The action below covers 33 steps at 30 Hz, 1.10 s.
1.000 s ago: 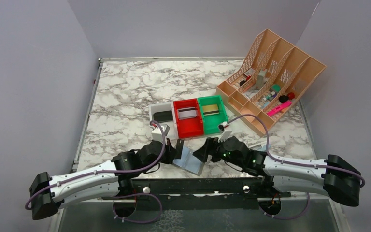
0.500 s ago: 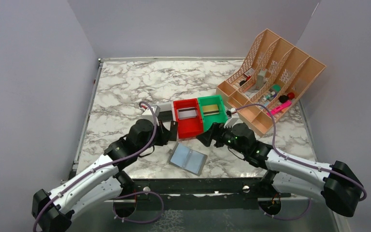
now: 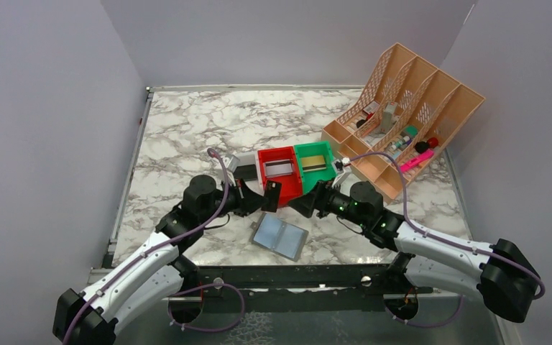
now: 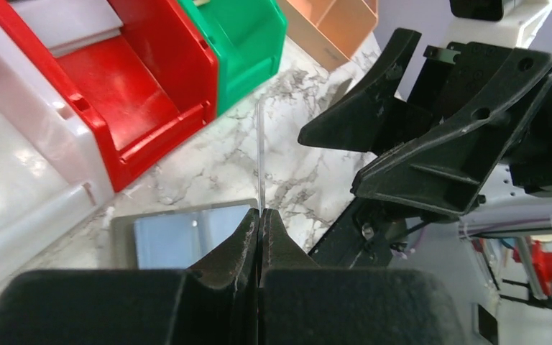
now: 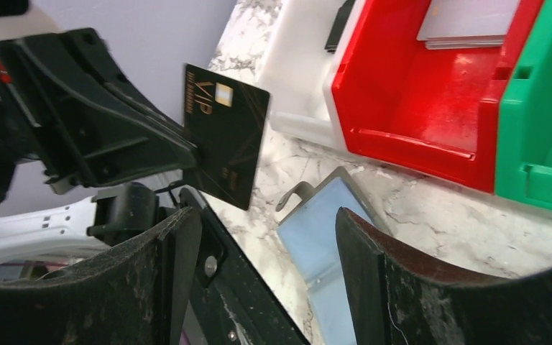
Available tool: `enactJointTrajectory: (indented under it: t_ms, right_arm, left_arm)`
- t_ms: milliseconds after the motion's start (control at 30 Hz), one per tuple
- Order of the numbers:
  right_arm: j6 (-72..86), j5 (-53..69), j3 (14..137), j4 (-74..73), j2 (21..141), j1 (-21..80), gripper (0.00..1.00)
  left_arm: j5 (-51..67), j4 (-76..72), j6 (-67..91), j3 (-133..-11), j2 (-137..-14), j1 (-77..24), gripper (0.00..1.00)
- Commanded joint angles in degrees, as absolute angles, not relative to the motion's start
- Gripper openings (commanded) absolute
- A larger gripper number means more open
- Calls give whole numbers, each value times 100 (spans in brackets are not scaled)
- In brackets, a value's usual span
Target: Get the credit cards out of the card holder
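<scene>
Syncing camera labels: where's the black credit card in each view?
Top external: black credit card at centre, just in front of the red bin.
Left wrist: edge-on, a thin line above the shut left pincer.
Right wrist: face-on, upper left.
Landmark: red bin, in all three.

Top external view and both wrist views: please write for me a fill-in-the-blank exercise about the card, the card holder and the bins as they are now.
1. The left end effector is shut on a ____ card.
2. The card holder lies ____ on the table.
3. The right end effector, its jaws apart, holds ____.
4. The red bin stands ____ the white bin and the green bin.

Missing words: black; open; nothing; between
</scene>
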<state>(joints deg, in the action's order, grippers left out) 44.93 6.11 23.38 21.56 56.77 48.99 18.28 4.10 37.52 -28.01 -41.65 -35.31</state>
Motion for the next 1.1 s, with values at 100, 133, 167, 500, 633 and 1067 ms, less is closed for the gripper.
enactJointTrajectory:
  t_ms: [100, 133, 167, 500, 633, 1067]
  right_arm:
    - [4675, 1015, 2300, 2647, 5826, 4869, 72]
    - [4681, 1038, 2295, 2680, 5822, 4869, 72]
    - [4691, 1056, 2294, 2705, 5828, 4869, 71]
    - [4798, 1420, 2219, 3221, 5954, 4863, 63]
    - [4961, 1772, 2230, 3727, 6237, 4853, 34]
    - [5258, 1926, 2039, 4256, 6337, 4834, 40]
  left_arm:
    - [2473, -1322, 4693, -2102, -4181, -3507, 0]
    - [2509, -1470, 4770, -2040, -4166, -3508, 0]
    - [2543, -1580, 4822, -1996, -4164, -3507, 0]
    - [2752, -1685, 4800, -2032, -4123, -3512, 0]
    - [3131, -1732, 4744, -2105, -4289, -3508, 0]
    - [3274, -1870, 4859, -1966, -4056, -3507, 0]
